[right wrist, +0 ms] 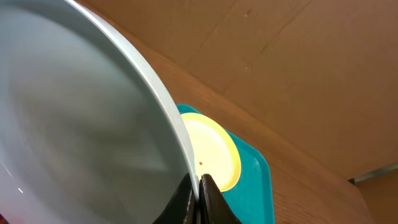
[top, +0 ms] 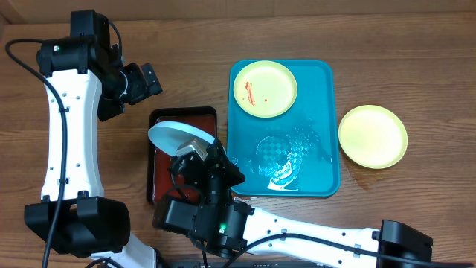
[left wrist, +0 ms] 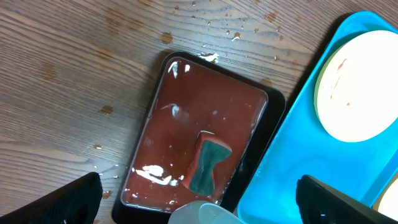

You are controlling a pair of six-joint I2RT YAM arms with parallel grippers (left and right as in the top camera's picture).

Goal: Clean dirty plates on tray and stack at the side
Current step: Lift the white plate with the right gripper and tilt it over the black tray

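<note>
My right gripper (top: 195,149) (right wrist: 198,186) is shut on the rim of the light blue plate (top: 177,135) (right wrist: 74,112) and holds it tilted over the black tray (top: 158,119). A yellow-green plate (top: 265,88) with a reddish smear lies at the far end of the turquoise tray (top: 316,160); it also shows in the left wrist view (left wrist: 360,87) and right wrist view (right wrist: 211,155). A second yellow-green plate (top: 372,136) lies on the table to the right of the tray. My left gripper (top: 145,80) (left wrist: 199,202) is open and empty, above the table left of the black tray.
The black tray (left wrist: 199,134) has a reddish-brown wet inside and holds a green sponge (left wrist: 208,165). Water lies pooled on the turquoise tray (top: 282,160), and drops lie on the wooden table (left wrist: 236,31).
</note>
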